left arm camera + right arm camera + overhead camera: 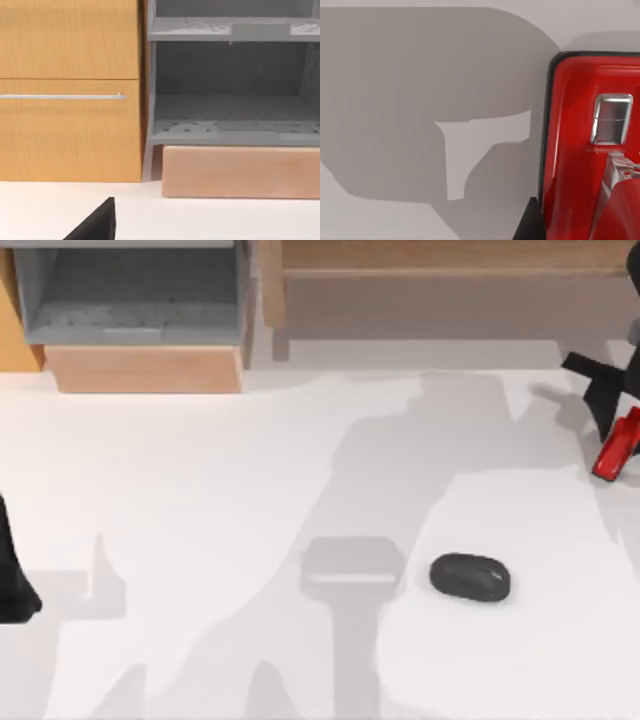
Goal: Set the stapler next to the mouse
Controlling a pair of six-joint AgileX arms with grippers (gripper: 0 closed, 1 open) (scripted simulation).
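Observation:
The red stapler (617,450) lies on the table at the far right edge, with my right gripper (610,412) open at it. Seen up close in the right wrist view, the glossy red stapler (580,150) with its metal plate rests on the white table, with the gripper's shadow beside it. The dark oval mouse (470,577) lies on the table right of centre, well to the left of and nearer the front than the stapler. My left gripper (12,585) is parked at the table's left edge.
A wooden cabinet with a grey open shelf (130,300) stands at the back left, also seen in the left wrist view as the cabinet (70,90) and grey shelf (230,115). A wooden ledge (450,260) runs along the back.

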